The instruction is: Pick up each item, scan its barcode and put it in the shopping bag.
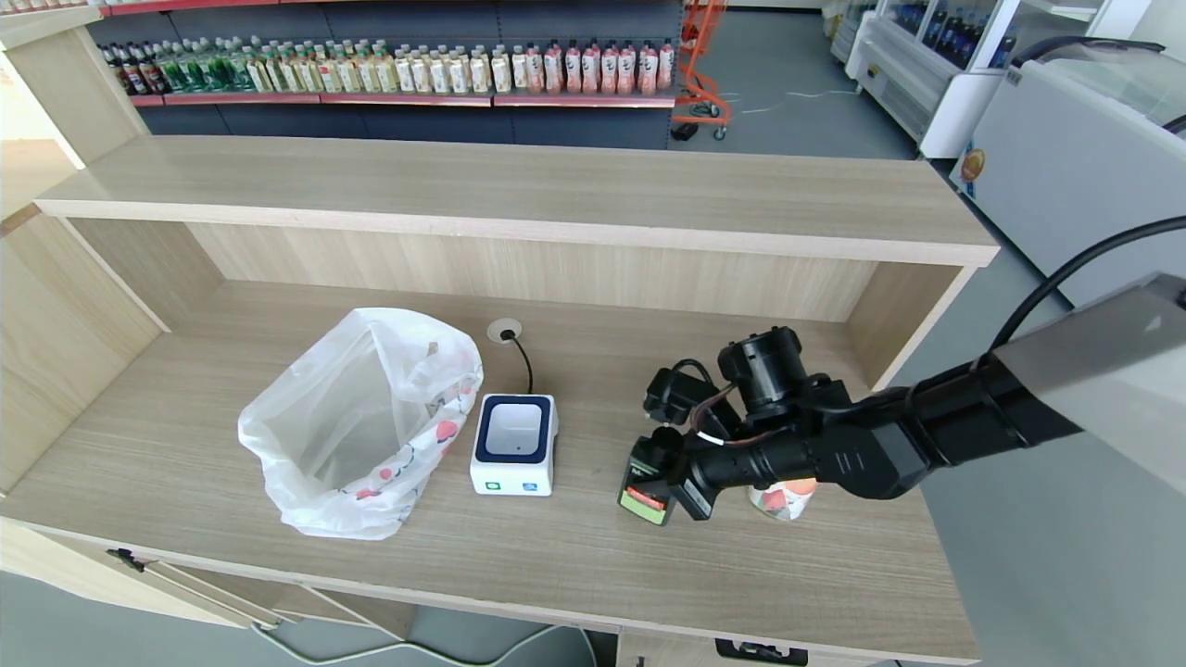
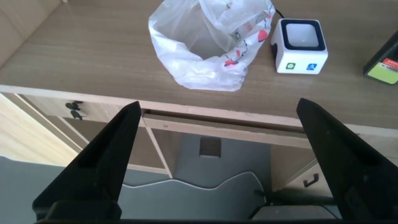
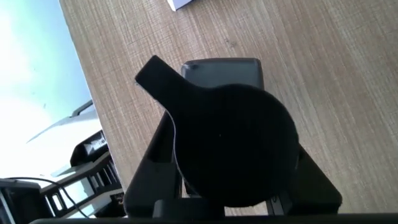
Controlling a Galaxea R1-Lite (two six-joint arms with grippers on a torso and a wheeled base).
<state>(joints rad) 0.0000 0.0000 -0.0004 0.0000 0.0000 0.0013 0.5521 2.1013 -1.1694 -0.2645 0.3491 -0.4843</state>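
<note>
A dark container (image 1: 646, 491) with a red and green label stands at the right of the wooden counter (image 1: 574, 547). My right gripper (image 1: 663, 460) is over it, shut on its top. In the right wrist view the round black cap (image 3: 233, 146) sits tight between the two fingers (image 3: 152, 171). The white plastic shopping bag (image 1: 361, 421) stands open at the left, and the white barcode scanner (image 1: 514, 445) is beside it. My left gripper (image 2: 219, 106) hangs open in front of the counter's front edge, below the bag (image 2: 208, 40) and scanner (image 2: 300, 45), holding nothing.
A second item, a pale cup with a pink pattern (image 1: 783, 498), stands under my right arm. The scanner's cable runs to a grommet (image 1: 504, 330) at the back. A raised wooden ledge (image 1: 519, 199) and side walls enclose the counter. Drawers (image 2: 155, 143) lie below its front edge.
</note>
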